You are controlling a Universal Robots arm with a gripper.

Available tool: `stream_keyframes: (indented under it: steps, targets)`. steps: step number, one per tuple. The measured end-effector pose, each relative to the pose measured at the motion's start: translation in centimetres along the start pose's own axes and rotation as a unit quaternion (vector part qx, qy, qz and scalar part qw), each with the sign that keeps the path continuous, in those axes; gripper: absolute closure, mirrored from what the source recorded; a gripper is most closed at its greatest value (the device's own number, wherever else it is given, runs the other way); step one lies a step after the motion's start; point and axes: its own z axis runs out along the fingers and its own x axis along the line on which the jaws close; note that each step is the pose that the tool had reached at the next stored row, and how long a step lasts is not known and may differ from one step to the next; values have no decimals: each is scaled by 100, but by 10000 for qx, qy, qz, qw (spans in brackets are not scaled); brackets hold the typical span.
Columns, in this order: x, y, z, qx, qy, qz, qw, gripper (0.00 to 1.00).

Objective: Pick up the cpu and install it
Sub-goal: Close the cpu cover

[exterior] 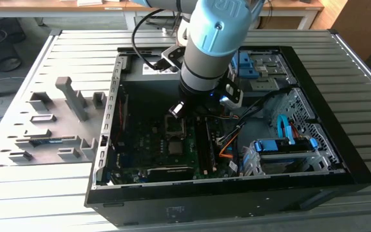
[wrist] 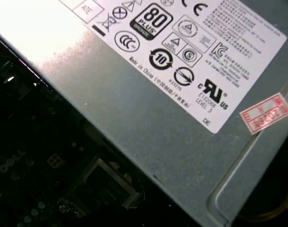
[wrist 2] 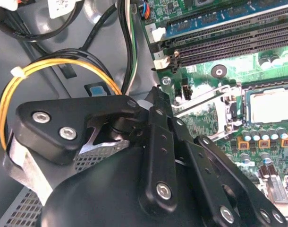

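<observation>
Small thin square cpu (wrist 2: 271, 106) with a dull silvery-grey face is noted lying flat in the socket of the green motherboard (wrist 2: 238, 66), just beside the raised metal load plate (wrist 2: 205, 101). Seating is judged done. The plate is not yet closed over the chip. The black metal gripper (exterior: 177, 109) is poised above the load plate, apart from the cpu. It is closed, with nothing in it. The chip's face is seen as pale, flat and glare-lit, framed by the dark socket.
</observation>
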Motion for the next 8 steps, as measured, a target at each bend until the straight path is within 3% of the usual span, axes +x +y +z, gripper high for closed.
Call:
stream_keyframes:
  steps: [8]
  targets:
    - [-3,12,-46,-4,-3,-1,10000,90]
